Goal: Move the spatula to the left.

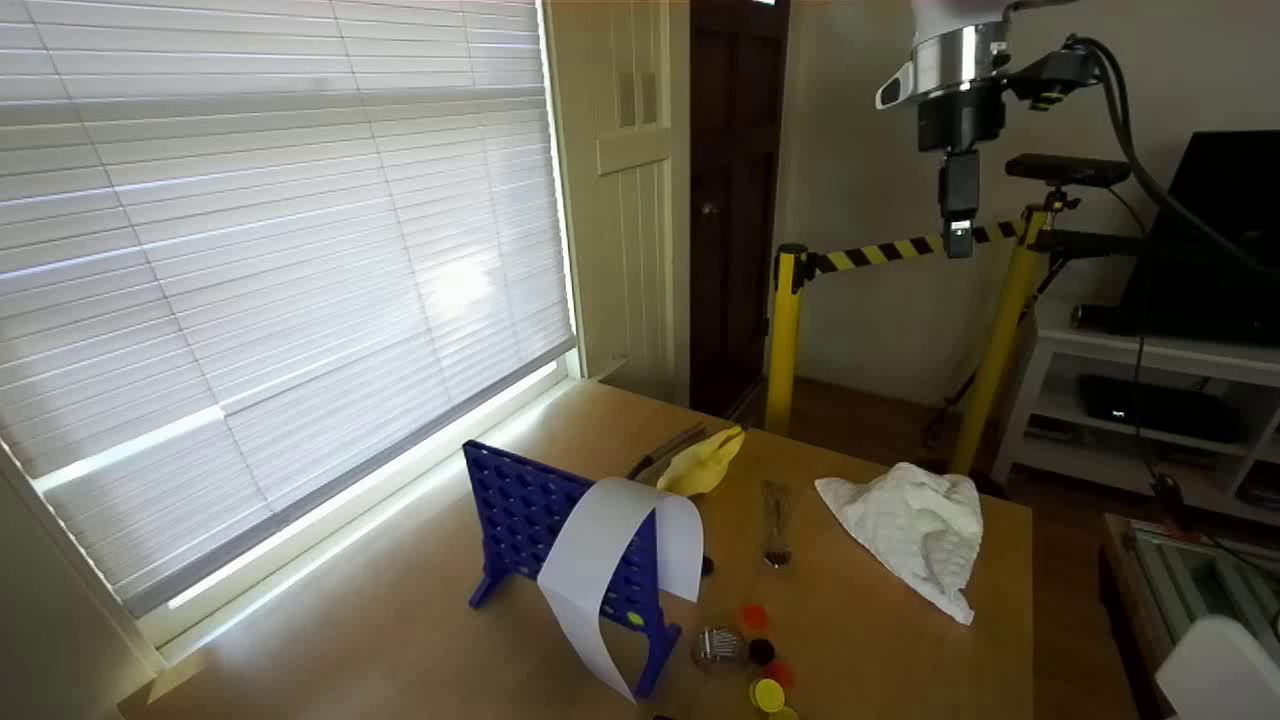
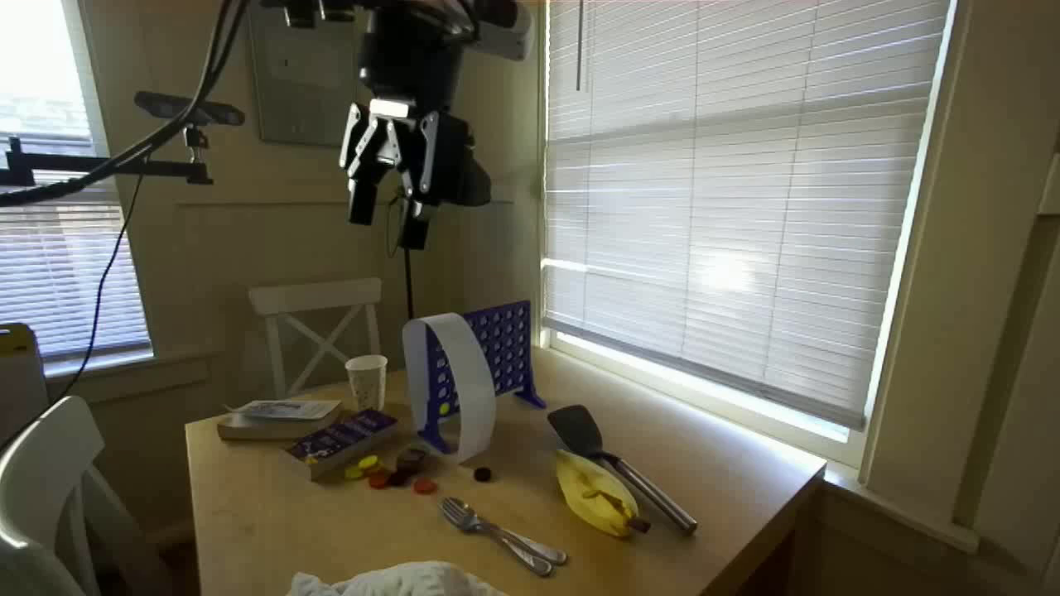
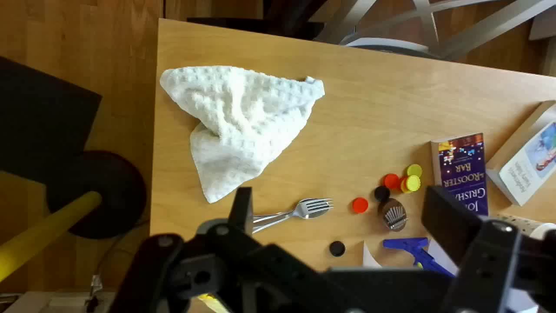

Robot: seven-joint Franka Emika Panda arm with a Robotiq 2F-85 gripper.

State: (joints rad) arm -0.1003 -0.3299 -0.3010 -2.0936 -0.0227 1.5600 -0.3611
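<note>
The spatula (image 2: 650, 490) has a black blade and a steel handle. It lies flat on the table near the window side, against a yellow banana-like item (image 2: 592, 492). In an exterior view the spatula (image 1: 684, 442) is partly hidden behind the yellow item (image 1: 700, 465). The spatula does not show in the wrist view. My gripper (image 2: 387, 222) hangs high above the table, well away from the spatula. It also shows high up in an exterior view (image 1: 958, 240). In the wrist view the fingers (image 3: 341, 208) are wide apart with nothing between them.
A blue game rack (image 2: 501, 343) with a curved white paper strip (image 2: 468, 385) stands near the spatula. A fork and spoon (image 3: 310, 208), white towel (image 3: 247, 126), books (image 3: 462, 169), paper cup (image 2: 367, 381) and several discs (image 3: 360, 205) lie around. The window blinds (image 2: 737, 207) border the table.
</note>
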